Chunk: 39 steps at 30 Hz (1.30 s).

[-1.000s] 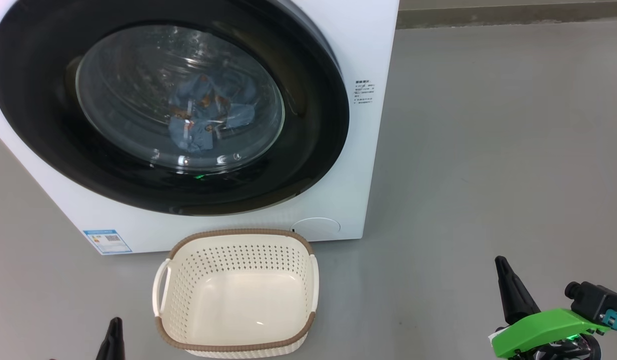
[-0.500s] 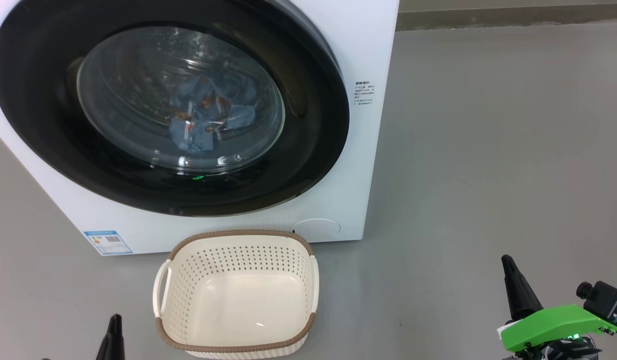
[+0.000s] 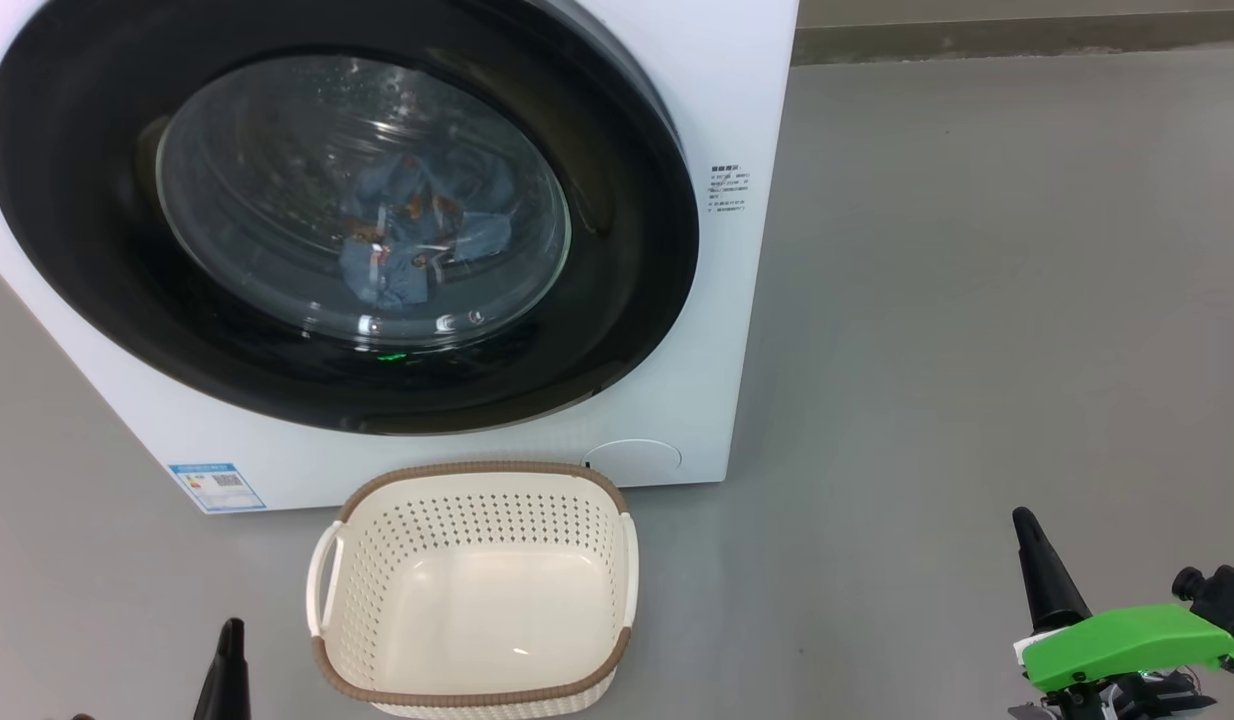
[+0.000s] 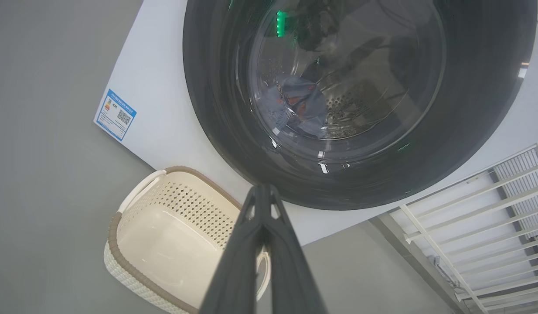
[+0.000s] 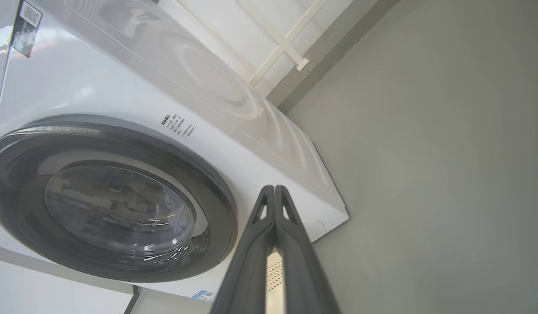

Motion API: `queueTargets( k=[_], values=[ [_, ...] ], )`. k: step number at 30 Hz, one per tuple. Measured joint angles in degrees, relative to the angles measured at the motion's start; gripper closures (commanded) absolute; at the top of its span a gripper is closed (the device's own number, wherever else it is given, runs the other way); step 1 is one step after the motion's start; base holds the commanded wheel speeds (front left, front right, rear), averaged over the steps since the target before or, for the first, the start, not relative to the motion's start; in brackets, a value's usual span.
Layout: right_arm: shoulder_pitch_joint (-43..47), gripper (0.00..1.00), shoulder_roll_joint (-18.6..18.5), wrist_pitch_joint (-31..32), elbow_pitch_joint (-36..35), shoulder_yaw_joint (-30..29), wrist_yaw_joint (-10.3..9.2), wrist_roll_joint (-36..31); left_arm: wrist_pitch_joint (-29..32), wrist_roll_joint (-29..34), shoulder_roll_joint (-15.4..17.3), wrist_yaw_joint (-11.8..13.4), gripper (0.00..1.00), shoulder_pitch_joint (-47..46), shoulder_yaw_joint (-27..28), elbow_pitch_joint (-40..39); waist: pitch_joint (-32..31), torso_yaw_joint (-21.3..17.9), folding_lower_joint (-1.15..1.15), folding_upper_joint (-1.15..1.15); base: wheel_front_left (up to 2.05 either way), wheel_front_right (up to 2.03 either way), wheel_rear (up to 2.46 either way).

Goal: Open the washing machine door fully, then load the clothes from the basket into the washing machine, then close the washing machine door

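The left claw (image 3: 232, 640) sits at the lower left, its 2 dark fingers pressed together into 1 point and gripping nothing. Straight ahead of it, a blue label sticker (image 3: 217, 486) is on the bottom corner of the washing machine (image 3: 747, 90). Just to the right of the left claw, the basket (image 3: 474, 468) stands on the grey floor (image 3: 977, 300). It is apart from the fingers, with its far rim near the machine's front and its bare cream bottom showing. Ahead of the left claw, beyond the basket, the door (image 3: 87, 320) lies shut against the machine, its glossy black ring covering most of the front. Through the glass bowl the clothes (image 3: 417, 240) are seen inside the drum: a crumpled light blue garment with orange prints; a 2nd piece cannot be made out. Right of the door, printed text (image 3: 729, 187) and, lower down, a round cap (image 3: 632, 455) mark the white panel. Well to the right of the machine, the right claw (image 3: 1025, 522) points up with its 2 fingers closed tip to tip, holding nothing, and a green bracket (image 3: 1127, 640) sits at its base. From this claw the basket and door lie ahead and well to the left
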Motion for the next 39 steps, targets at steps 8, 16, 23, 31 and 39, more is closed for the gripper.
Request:
queueTargets(
  k=[8, 16, 23, 31, 39],
  values=[
    [0.0, 1.0, 0.4, 1.5, -0.4, -0.8, -0.01, 4.7, 1.2, -4.6, -0.4, 0.0, 1.0, -0.3, 0.6, -0.4, -0.1, 0.0, 0.0, 0.0, 0.0, 0.0, 0.0],
    [0.0, 1.0, 0.7, 2.8, -0.8, -1.8, -0.01, 9.1, 2.6, -9.0, -0.9, 0.0, 1.0, -1.2, 0.9, -0.8, -0.2, 0.0, 0.0, 0.0, 0.0, 0.0, 0.0],
    [0.0, 1.0, 0.9, 3.9, -1.1, -2.4, -0.16, 13.1, 3.6, -12.8, -1.4, 0.0, 1.0, -1.2, 1.3, -1.1, -0.4, 0.0, 0.0, 0.0, 0.0, 0.0, 0.0],
    [-0.1, 1.0, 1.2, 5.1, -1.5, -3.5, -0.16, 17.4, 5.0, -17.0, -2.0, 0.0, 1.0, -1.7, 1.8, -1.5, -0.5, 0.1, 0.0, 0.0, 0.0, 0.0, 0.0],
    [-0.2, 1.0, 1.4, 6.5, -1.8, -4.1, -0.16, 21.7, 6.1, -20.8, -2.3, 0.0, 1.0, -2.3, 2.3, -1.8, -0.6, 0.1, 0.0, 0.0, 0.0, 0.0, 0.0]
  ],
)
